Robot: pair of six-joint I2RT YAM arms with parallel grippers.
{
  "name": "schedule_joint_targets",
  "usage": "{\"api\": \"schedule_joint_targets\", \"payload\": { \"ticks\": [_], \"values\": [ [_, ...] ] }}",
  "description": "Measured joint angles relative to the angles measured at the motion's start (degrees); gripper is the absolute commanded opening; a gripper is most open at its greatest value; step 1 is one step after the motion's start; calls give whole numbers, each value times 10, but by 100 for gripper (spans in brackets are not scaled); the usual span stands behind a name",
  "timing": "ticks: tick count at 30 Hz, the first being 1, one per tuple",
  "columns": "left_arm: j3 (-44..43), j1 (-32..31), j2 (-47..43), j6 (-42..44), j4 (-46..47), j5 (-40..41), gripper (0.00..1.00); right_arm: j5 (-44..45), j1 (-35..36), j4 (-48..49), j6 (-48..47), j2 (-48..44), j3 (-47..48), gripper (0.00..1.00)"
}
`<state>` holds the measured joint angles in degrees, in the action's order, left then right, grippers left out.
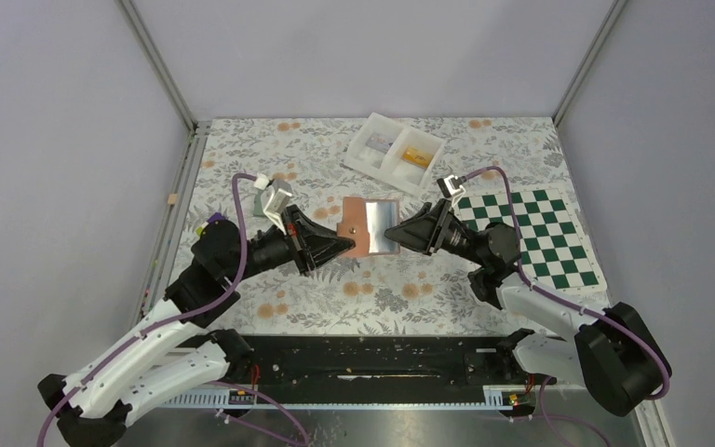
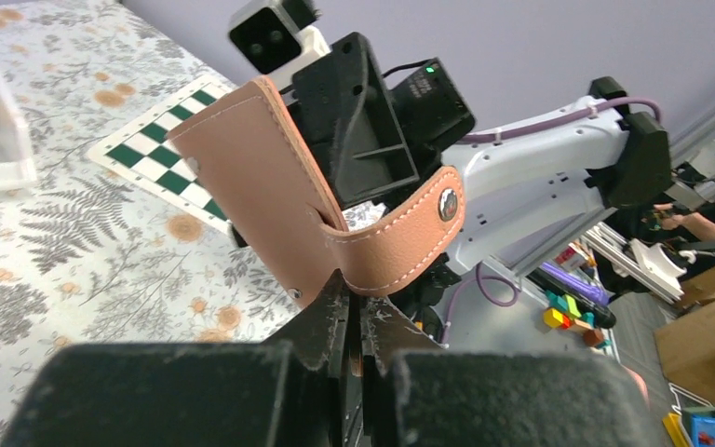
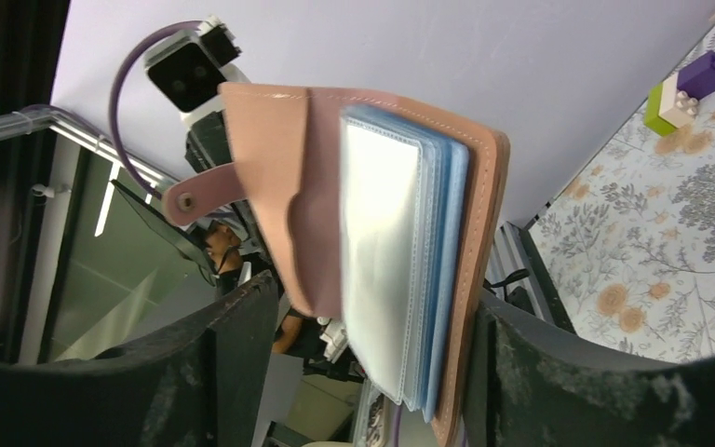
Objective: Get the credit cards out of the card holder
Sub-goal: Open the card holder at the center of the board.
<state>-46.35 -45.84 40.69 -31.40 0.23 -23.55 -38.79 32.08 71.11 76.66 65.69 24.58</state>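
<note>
I see my left claw (image 1: 348,244) clamped on the card holder (image 1: 372,223) over the floral counter (image 1: 335,300); my right claw (image 1: 397,233) is spread around it, with grey walls (image 1: 363,56) behind.

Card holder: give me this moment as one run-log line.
card holder: open, clear pockets showing | left tool: shut on its tan cover edge | right tool: jaws either side of holder, grip unclear

Bright, even light, soft shadows; glare whitens the clear pockets of the card holder (image 3: 372,251), wrist-view foregrounds blurred
</note>
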Motion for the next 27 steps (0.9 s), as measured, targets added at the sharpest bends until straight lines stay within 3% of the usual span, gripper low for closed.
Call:
{"api": "schedule_joint_targets", "payload": {
  "ticks": [3, 11, 19, 21, 24, 27],
  "values": [
    [2, 15, -2, 4, -14, 9, 0, 1, 0, 2, 7, -8, 0, 65],
    [20, 39, 1, 5, -37, 17, 0, 2, -1, -18, -8, -55, 0, 45],
    [29, 43, 4, 13, -36, 15, 0, 10, -1, -137, -67, -94, 0, 61],
    [30, 43, 4, 14, -35, 13, 0, 16, -1, -168, -81, -99, 0, 60],
    [30, 43, 4, 14, -34, 9, 0, 21, -1, -203, -98, -102, 1, 47],
    [32, 43, 4, 14, -31, 7, 0, 23, -1, -221, -105, -102, 4, 43]
  ]
}}
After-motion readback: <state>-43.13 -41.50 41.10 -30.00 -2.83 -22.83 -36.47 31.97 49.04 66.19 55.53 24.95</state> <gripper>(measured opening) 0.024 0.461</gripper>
